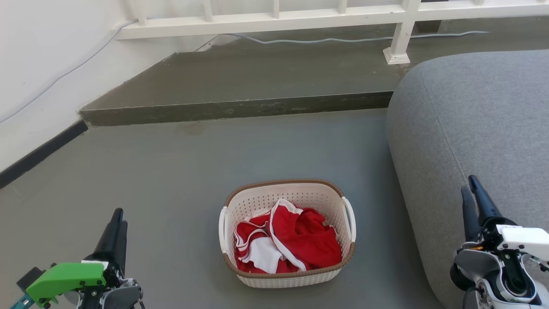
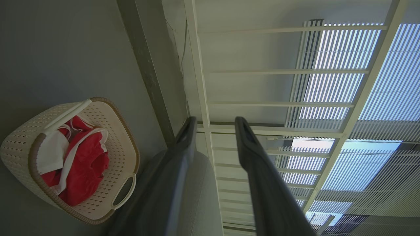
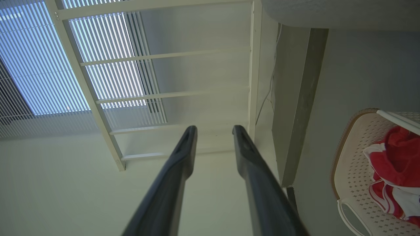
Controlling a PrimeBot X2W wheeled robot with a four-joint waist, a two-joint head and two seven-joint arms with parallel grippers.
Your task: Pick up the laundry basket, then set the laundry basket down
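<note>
The laundry basket stands on the grey floor, cream-white and perforated, with a brown rim and a white handle on each side. Red and white clothes fill it. My left gripper hangs at the lower left, well to the left of the basket, open and holding nothing. My right gripper is at the lower right in front of the sofa, also open and holding nothing. In the left wrist view the basket lies left of my gripper. In the right wrist view the basket sits right of my gripper.
A large grey sofa rises just right of the basket. A raised concrete step crosses the floor behind it, with a white railing and a cable beyond. A white wall runs along the left.
</note>
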